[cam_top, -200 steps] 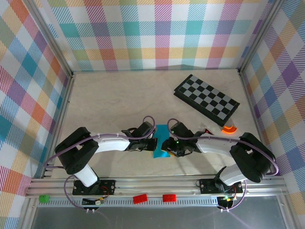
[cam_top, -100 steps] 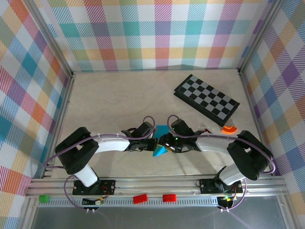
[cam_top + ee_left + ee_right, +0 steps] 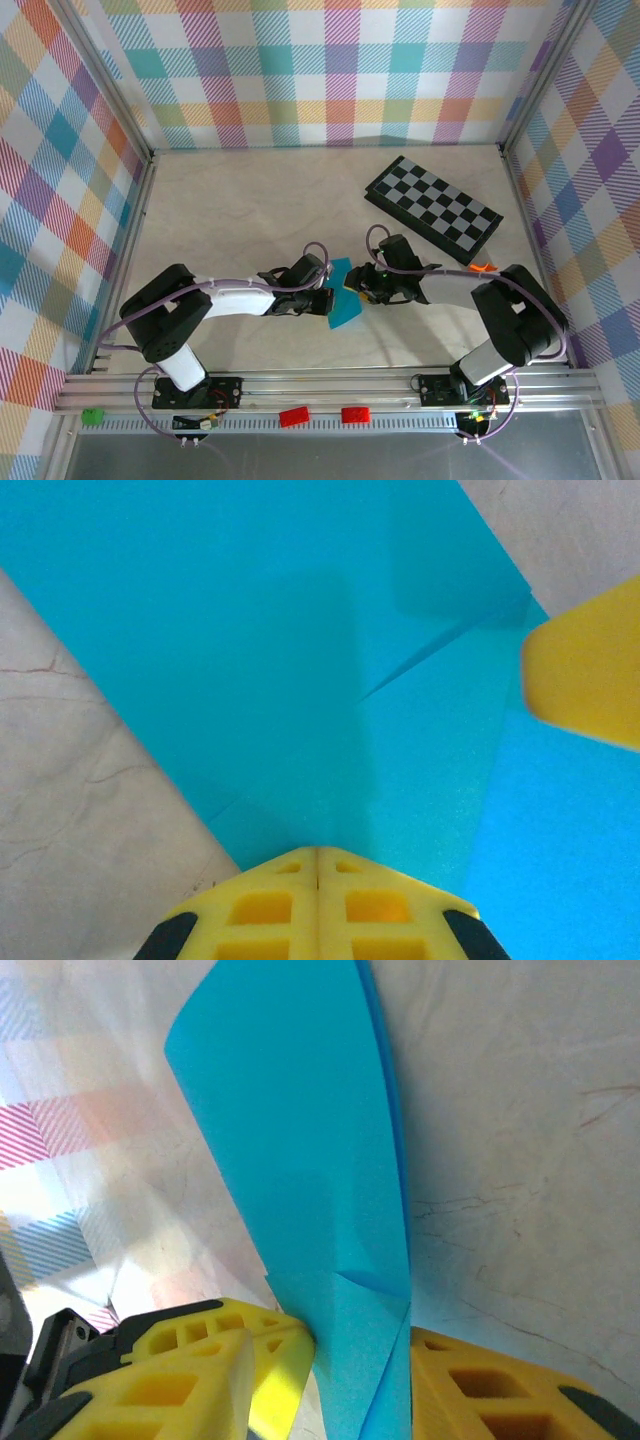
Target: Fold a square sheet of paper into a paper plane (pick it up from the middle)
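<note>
- Plaid walls [image 3: 330, 70] in many colours are seen round a pale marbled table [image 3: 250, 200].
- Near the front middle of that table, the square sheet of paper [image 3: 347, 308] is found between the two arm tips. It is creased, not flat.
- The left gripper [image 3: 325, 300] is placed at the sheet's left edge, and the right gripper [image 3: 352, 291] at its upper right part.
- In the left wrist view, the yellow fingers of the left gripper [image 3: 318, 865] are pressed together along a single seam. The cyan sheet [image 3: 250, 630] runs right up to them and seems to be pinched there, though the contact itself cannot be made out clearly.
- A diagonal crease is shown across the sheet in that view, and one yellow finger [image 3: 590, 675] of the other arm is seen at the right edge, blurred.
- In the right wrist view, the right gripper [image 3: 355, 1345] is closing on the sheet [image 3: 290, 1110]. Folded layers stand upright between its two yellow fingers, with a gap on the left side.
- A black-and-grey checkered board [image 3: 433, 208] is laid at the far right, well apart from the paper.
- A small orange piece [image 3: 483, 267] is seen just beside the right arm.
</note>
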You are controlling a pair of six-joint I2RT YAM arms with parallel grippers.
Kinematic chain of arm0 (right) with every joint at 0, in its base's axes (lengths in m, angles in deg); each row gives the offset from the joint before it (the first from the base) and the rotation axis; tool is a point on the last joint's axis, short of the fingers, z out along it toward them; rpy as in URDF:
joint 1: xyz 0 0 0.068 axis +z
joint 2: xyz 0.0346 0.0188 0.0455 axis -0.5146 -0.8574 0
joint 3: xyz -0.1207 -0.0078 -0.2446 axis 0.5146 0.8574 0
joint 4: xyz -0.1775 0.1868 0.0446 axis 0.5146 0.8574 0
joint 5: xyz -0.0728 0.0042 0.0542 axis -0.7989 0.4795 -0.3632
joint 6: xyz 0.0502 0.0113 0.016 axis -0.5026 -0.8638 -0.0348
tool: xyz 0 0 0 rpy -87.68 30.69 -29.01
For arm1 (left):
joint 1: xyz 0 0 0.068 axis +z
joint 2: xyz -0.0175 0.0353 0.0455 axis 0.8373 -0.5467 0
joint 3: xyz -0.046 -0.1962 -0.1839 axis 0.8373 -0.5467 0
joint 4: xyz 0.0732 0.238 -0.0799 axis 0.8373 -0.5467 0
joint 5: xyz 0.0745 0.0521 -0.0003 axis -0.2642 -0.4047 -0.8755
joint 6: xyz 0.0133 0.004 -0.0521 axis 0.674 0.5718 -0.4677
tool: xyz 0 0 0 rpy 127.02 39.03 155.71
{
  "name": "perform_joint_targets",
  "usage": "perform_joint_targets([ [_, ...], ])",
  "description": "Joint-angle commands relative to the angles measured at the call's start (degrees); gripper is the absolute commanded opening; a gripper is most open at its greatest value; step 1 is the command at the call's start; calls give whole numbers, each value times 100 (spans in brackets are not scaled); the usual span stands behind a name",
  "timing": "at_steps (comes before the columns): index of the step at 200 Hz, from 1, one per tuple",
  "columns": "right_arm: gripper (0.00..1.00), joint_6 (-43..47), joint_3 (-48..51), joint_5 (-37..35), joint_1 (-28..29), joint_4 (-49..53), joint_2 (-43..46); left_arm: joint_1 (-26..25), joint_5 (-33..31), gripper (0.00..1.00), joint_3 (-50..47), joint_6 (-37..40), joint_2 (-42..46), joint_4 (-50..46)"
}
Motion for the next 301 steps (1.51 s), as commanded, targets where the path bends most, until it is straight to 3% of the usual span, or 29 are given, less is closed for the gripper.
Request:
perform_joint_targets([
  [1, 35, 306, 64, 356, -79, -189, -73, 24, 12, 0, -13, 5, -146, -240],
  [69, 18, 747, 188, 769, -544, -312, -264, 21, -29, 1, -96, -234, -18, -264],
  [125, 18, 866, 193, 1067, -553, -592, -493, 30, 9, 1, -74, -361, 16, -355],
  [158, 12, 923, 298, 1040, -570, -680, -475, 35, -13, 1, 11, -303, 91, -570],
  [218, 8, 1029, 351, 1133, -588, -543, -42, 32, 122, 10, 190, -240, 506, -812],
  [267, 7, 1453, 44, 270, -571, 803, 925, 59, -20, 19, 156, -220, 1309, -1007],
  [301, 7, 1866, -450, -928, -286, 2070, 1543, 388, -218, 21, 207, 161, 1764, -1422],
])
